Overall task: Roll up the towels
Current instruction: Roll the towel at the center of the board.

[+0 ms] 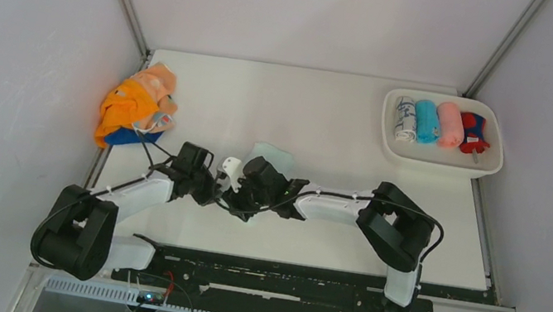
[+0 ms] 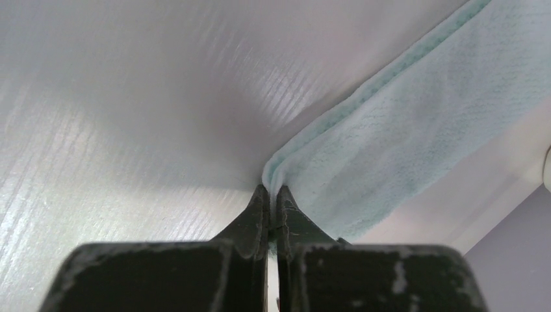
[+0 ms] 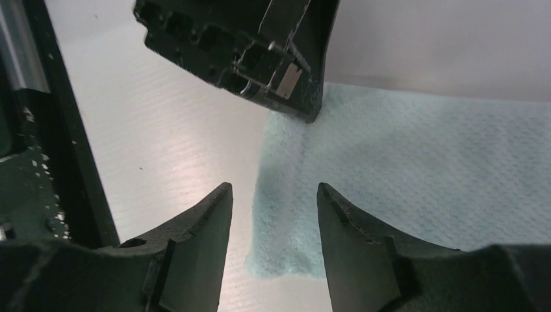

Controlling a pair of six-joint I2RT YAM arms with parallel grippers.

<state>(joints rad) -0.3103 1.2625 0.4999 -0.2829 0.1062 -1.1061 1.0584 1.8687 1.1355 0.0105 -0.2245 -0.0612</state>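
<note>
A pale mint towel [image 1: 275,157] lies flat on the white table, partly hidden under both wrists. My left gripper [image 2: 273,190] is shut on a folded corner of this towel [image 2: 403,123], and in the top view it [image 1: 234,176] sits at the towel's left edge. My right gripper [image 3: 274,195] stands open just above the near corner of the mint towel [image 3: 422,162], with nothing between its fingers. The left gripper's fingers [image 3: 305,97] show at the top of the right wrist view, pinching the same edge.
A heap of unrolled towels lies at the far left: orange [image 1: 123,111], peach [image 1: 158,80], dark blue [image 1: 128,137]. A white oval tray [image 1: 440,158] at the back right holds several rolled towels, among them turquoise [image 1: 427,121] and pink [image 1: 451,125].
</note>
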